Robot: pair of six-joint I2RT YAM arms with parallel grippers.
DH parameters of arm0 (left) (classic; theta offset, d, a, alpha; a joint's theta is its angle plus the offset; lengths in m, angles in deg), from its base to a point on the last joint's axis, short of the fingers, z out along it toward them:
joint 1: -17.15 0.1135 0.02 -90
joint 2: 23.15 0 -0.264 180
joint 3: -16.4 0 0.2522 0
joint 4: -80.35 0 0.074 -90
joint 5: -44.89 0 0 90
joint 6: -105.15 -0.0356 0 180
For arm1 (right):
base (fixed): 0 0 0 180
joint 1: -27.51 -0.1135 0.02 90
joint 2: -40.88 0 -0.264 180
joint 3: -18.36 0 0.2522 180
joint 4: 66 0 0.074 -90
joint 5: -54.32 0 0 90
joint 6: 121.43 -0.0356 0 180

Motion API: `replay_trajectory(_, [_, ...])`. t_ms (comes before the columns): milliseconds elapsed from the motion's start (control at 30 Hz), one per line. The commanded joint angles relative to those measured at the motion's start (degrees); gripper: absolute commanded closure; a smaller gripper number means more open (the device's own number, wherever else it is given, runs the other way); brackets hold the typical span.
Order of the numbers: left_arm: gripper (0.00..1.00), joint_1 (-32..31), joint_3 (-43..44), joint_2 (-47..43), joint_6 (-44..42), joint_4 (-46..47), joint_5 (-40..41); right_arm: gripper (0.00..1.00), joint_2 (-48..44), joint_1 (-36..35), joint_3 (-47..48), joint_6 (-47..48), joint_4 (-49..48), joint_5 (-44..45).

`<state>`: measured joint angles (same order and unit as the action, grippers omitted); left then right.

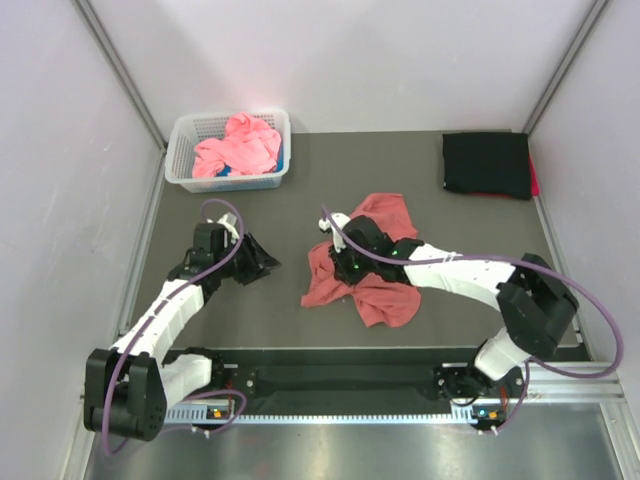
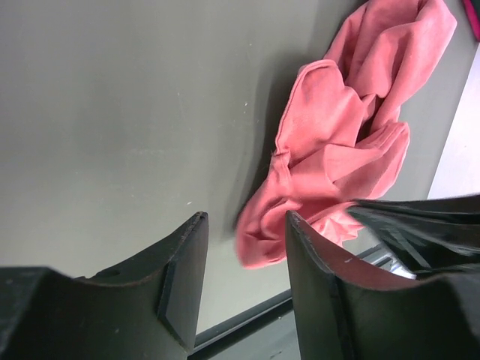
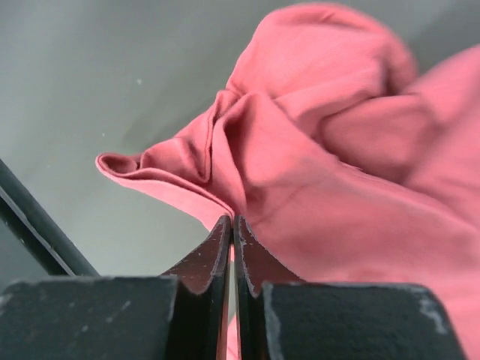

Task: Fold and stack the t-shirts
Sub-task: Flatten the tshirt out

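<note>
Right wrist view: the right pincer [image 3: 232,225] is closed tight on an edge fold of the salmon-red t-shirt [image 3: 322,172], which lies crumpled in the middle of the surface [image 1: 420,160]. The left pincer [image 2: 244,217] stands open and empty, near it. The cloth seems soft and light, so hem corners are probably the better hold.

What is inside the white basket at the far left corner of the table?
A crumpled pink shirt fills the basket; something blue peeks out at its right side. Whatever lies under the pink shirt is covered.

The salmon-red t-shirt [image 1: 385,300], pink t-shirt [image 1: 240,145] and black t-shirt [image 1: 486,163] contrast with the white basket [image 1: 228,184] and grey table [image 1: 270,325].
</note>
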<state>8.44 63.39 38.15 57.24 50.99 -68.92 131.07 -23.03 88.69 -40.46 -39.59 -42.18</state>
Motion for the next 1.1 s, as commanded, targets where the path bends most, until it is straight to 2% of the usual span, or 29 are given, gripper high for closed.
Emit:
replay_trajectory(0, [0.49, 0.27, -0.36, -1.18, -0.16, 3.46, -1.32, 1.00, -8.70, -0.96, 0.55, -1.94, -2.19, 8.83])
replay_trajectory(67, [0.48, 0.27, -0.19, -1.79, -0.34, 4.17, -1.85, 1.00, -13.61, -0.78, 2.65, -3.26, 2.63, 14.73])
replay_trajectory(100, [0.48, 0.27, 0.25, -1.88, -0.34, 4.43, -1.68, 1.00, -15.12, -0.78, 4.05, -6.23, 6.30, 25.12])
replay_trajectory(133, [0.48, 0.27, 0.60, -1.80, -0.25, 4.61, -1.50, 1.00, -16.09, 0.09, 5.89, -8.26, 14.43, 29.92])
replay_trajectory(200, [0.48, 0.19, 1.83, -1.27, -0.60, 5.40, -1.32, 1.00, -19.52, 1.58, 11.00, -11.25, 21.17, 37.83])
replay_trajectory(400, [0.48, -3.93, 7.53, 6.01, -3.41, 8.12, -0.45, 1.00, -28.66, 9.40, 21.72, -10.05, 33.39, 45.77])
replay_trajectory(567, [0.47, -11.67, 15.71, 18.84, -5.26, 11.19, 0.69, 1.00, -32.61, 18.10, 23.76, -5.65, 34.55, 43.51])
replay_trajectory(767, [0.45, -13.26, 23.80, 34.66, -3.32, 26.37, -8.87, 1.00, -36.22, 21.63, 21.13, -3.36, 34.64, 39.11])
replay_trajectory(933, [0.44, -15.19, 31.80, 47.83, -0.79, 32.11, -21.68, 1.00, -38.42, 23.38, 19.10, -2.57, 34.99, 39.02])
replay_trajectory(1033, [0.41, -18.53, 30.58, 49.00, -0.16, 33.36, -20.93, 1.00, -39.04, 24.35, 18.48, -2.04, 34.99, 38.32])
replay_trajectory(1067, [0.40, -19.93, 30.75, 49.09, -1.99, 31.96, -17.36, 1.00, -39.04, 24.53, 18.22, -1.95, 34.82, 38.06])
